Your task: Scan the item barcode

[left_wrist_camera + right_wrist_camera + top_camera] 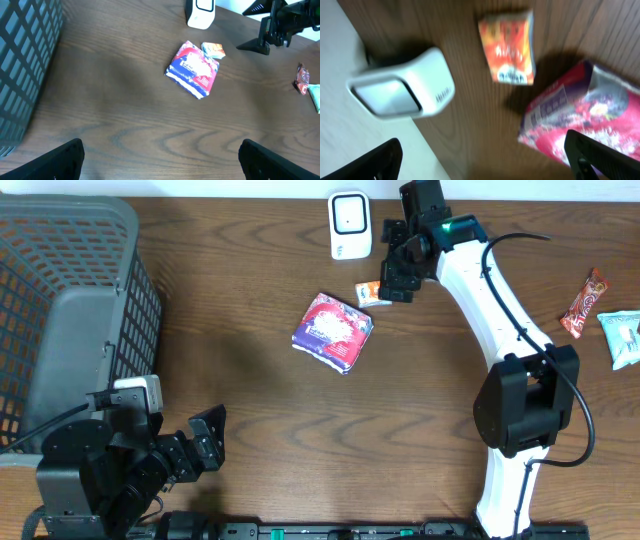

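Grained wooden table (250, 420), crinkly pink packet (333, 331), boxy white scanner (350, 225), both jaws wide-open, empty.

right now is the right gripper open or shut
Open. In its wrist view the right gripper has its fingers far apart at the bottom corners, nothing between them; the orange packet lies loose ahead.

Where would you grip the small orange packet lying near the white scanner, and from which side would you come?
Probably across its two long edges, coming straight down from above. The orange packet lies flat on the table, so only a top approach lets the jaws straddle it. Its narrow width suits them, and both long edges look free of the scanner.
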Robot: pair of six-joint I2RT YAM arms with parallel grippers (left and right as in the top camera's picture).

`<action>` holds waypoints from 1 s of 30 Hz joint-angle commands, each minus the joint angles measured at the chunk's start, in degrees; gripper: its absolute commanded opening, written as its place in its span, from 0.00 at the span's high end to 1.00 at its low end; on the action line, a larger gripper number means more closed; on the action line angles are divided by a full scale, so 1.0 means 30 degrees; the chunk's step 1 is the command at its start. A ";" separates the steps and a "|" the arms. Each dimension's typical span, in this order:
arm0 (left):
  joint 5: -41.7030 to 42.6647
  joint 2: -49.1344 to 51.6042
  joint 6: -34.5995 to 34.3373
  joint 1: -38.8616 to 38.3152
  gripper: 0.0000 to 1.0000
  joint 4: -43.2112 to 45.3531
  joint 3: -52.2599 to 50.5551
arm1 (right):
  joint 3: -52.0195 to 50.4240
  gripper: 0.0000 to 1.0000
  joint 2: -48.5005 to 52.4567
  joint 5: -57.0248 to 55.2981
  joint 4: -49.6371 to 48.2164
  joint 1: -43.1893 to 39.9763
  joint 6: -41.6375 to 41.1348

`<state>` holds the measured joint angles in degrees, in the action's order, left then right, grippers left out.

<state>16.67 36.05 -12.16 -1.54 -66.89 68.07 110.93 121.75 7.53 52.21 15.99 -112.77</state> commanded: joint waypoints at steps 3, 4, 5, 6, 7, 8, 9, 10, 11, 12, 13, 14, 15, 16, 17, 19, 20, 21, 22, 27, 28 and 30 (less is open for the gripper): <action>0.0277 0.0007 0.0029 0.0080 0.02 0.0007 0.0262 | 0.0124 0.01 -0.0510 -0.3096 0.1137 0.0058 -0.1596; 0.0277 0.0007 0.0029 0.0080 0.02 0.0007 0.0262 | 0.0124 0.01 -0.0510 -0.3439 0.1341 0.0058 -0.1588; 0.0277 0.0007 0.0029 0.0080 0.02 0.0007 0.0262 | 0.0124 0.01 -0.0510 -0.3723 0.1494 0.0058 -0.1588; 0.0277 0.0007 0.0029 0.0080 0.02 0.0007 0.0262 | 0.0124 0.01 -0.0510 -0.3978 0.1676 0.0058 -0.1588; 0.0277 0.0007 0.0029 0.0080 0.02 0.0007 0.0262 | 0.0124 0.01 -0.0510 -0.4204 0.1909 0.0058 -0.1588; 0.0277 0.0007 0.0029 0.0080 0.02 0.0007 0.0262 | 0.0124 0.01 -0.0510 -0.4357 0.2091 0.0066 -0.1588; 0.0277 0.0007 0.0029 0.0080 0.02 0.0007 0.0262 | 0.0124 0.01 -0.0510 -0.4524 0.2339 0.0058 -0.1596; 0.0277 0.0007 0.0029 0.0080 0.02 0.0007 0.0262 | 0.0124 0.01 -0.0510 -0.4656 0.2528 0.0058 -0.1596; 0.0277 0.0007 0.0029 0.0080 0.02 0.0007 0.0262 | 0.0124 0.01 -0.0510 -0.4787 0.2798 0.0058 -0.1596; 0.0277 0.0007 0.0029 0.0080 0.02 0.0007 0.0262 | 0.0124 0.01 -0.0510 -0.4940 0.3045 0.0051 -0.1596; 0.0277 0.0007 0.0029 0.0080 0.02 0.0007 0.0262 | 0.0124 0.03 -0.0510 -0.5085 0.3344 0.0044 -0.1596; 0.0277 0.0007 0.0029 0.0080 0.02 0.0007 0.0262 | 0.0124 0.04 -0.0510 -0.5217 0.3563 0.0036 -0.1596; 0.0277 0.0007 0.0029 0.0080 0.02 0.0007 0.0262 | 0.0124 0.04 -0.0510 -0.5435 0.3869 0.0044 -0.1596; 0.0277 0.0007 0.0029 0.0080 0.02 0.0007 0.0262 | 0.0124 0.04 -0.0510 -0.5668 0.4146 0.0044 -0.1596; 0.0277 0.0007 0.0029 0.0080 0.02 0.0007 0.0262 | 0.0124 0.03 -0.0510 -0.5858 0.4364 0.0044 -0.1596; 0.0277 0.0007 0.0029 0.0080 0.02 0.0007 0.0262 | 0.0124 0.02 -0.0510 -0.6237 0.4765 0.0044 -0.1596; 0.0277 0.0007 0.0029 0.0080 0.02 0.0007 0.0262 | 0.0124 0.03 -0.0510 -0.6499 0.5034 0.0044 -0.1596; 0.0277 0.0007 0.0029 0.0080 0.02 0.0007 0.0262 | 0.0124 0.02 -0.0510 -0.6586 0.5166 0.0044 -0.1596; 0.0277 0.0007 0.0029 0.0080 0.02 0.0007 0.0262 | 0.0124 0.03 -0.0510 -0.6659 0.5370 0.0044 -0.1596; 0.0277 0.0007 0.0029 0.0080 0.02 0.0007 0.0262 | 0.0124 0.01 -0.0510 -0.6608 0.5486 0.0066 -0.0692; 0.0277 0.0007 0.0029 0.0080 0.02 0.0007 0.0262 | 0.0124 0.01 -0.0510 -0.6521 0.5333 0.0080 0.0226; 0.0277 0.0007 0.0029 0.0080 0.02 0.0007 0.0262 | 0.0124 0.01 -0.0510 -0.5901 0.4998 0.0080 0.2579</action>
<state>16.67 36.05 -12.16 -1.54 -66.87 68.07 110.93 121.75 -10.04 67.66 15.99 -113.40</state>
